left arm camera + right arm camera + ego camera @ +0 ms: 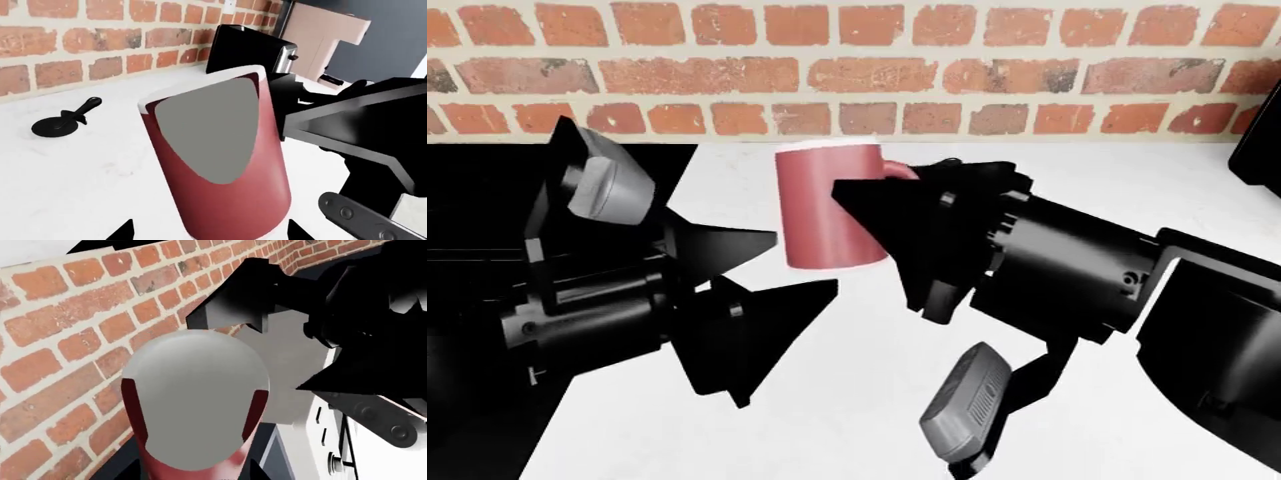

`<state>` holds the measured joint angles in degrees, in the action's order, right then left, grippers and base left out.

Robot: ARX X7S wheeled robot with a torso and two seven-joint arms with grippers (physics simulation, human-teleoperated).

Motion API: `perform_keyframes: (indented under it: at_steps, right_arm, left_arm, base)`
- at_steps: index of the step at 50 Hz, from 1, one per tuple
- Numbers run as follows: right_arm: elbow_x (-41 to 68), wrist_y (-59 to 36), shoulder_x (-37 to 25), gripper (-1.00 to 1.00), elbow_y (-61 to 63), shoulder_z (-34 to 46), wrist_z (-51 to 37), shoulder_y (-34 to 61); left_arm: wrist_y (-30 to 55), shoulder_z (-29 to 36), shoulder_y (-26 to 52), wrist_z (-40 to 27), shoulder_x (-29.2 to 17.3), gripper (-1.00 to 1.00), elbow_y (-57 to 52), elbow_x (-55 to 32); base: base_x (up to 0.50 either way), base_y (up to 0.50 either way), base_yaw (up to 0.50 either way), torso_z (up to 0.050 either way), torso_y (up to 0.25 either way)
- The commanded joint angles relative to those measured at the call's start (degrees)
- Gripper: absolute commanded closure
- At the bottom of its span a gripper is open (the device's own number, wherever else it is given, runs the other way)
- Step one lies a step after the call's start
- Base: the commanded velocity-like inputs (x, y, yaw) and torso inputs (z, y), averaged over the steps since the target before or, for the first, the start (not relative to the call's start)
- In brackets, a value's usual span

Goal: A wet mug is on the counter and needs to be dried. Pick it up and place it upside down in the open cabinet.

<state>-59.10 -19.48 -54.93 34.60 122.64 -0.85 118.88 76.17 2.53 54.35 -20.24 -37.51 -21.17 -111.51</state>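
Gripping the mug [827, 205] by its handle side, our right gripper [874, 215] is closed on it above the counter [868, 400]; our left gripper [767, 275] gapes empty beside it.

Mug [827, 205] right side and handle hidden behind right claw [874, 215]; left claw [787, 265] grip state unclear.

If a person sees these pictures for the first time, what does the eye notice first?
First the red mug, held above the white counter before the brick wall. Then both black grippers: the right gripper at its handle side, the left gripper open beside it.
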Motion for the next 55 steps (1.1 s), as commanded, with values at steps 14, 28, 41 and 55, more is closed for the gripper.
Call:
perform_keyframes:
  at_steps: [14, 28, 41, 55]
  right_arm:
    - [-3.54, -0.07, 1.7, 1.0, 1.76, 2.6, -0.59, -4.67]
    - [-3.34, -0.09, 1.03, 1.0, 2.16, 1.69, -1.09, -4.68]
    - [-3.08, -0.06, 0.12, 1.0, 3.09, -0.13, -1.26, -3.07]
    - [-2.95, -0.92, 0.29, 1.0, 2.52, -1.67, -1.7, -3.11]
  left_arm:
    - [-4.18, -2.49, 1.0, 2.96, 3.81, -1.0, -0.25, -1.3]
    - [-3.28, -1.06, 0.41, 4.98, 4.41, -1.0, 0.91, 2.26]
    - [-1.67, 1.23, -0.46, 5.45, 3.57, 1.0, 0.99, 3.8]
    - [-1.87, 1.61, -0.38, 5.84, 2.64, 1.0, 0.8, 3.84]
  base:
    - [0.0, 0.0, 0.0, 0.0, 0.0]
    - [0.0, 0.0, 0.0, 0.0, 0.0]
    - [0.0, 0.0, 0.0, 0.0, 0.001]
    - [0.0, 0.0, 0.0, 0.0, 0.0]
